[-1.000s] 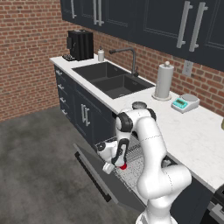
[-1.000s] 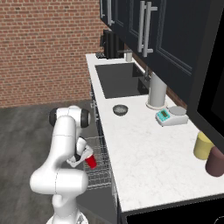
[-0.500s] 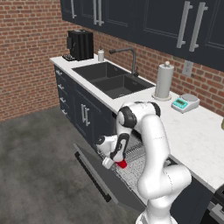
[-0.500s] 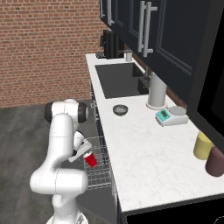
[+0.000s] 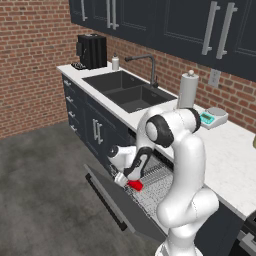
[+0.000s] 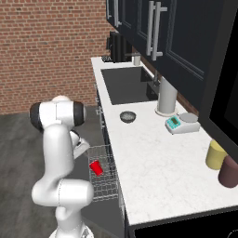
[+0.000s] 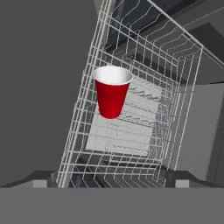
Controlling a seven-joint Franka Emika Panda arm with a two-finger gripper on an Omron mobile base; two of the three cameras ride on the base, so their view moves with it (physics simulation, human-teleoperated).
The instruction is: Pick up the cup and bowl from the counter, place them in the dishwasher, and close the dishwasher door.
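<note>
Hand view: cup [image 7: 112, 96], red, white inside, within the white wire rack [image 7: 175, 109] of the dishwasher [image 5: 150, 187], clear of the gripper [image 5: 121, 178], whose fingertips spread wide. Bowl [image 6: 128, 116]: on table [image 6: 153, 162] near sink [image 6: 125, 84]. Dishwasher door [image 5: 112, 202]: down, partly cut off.

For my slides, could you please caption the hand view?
Red cup lying in the white wire rack of the open dishwasher, seen from the released hand.

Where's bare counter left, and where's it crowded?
Free: long white stone counter between the small grey metallic bowl and the yellow jar. Crowded: back edge, with the paper-towel roll, teal scale and maroon jar.
</note>
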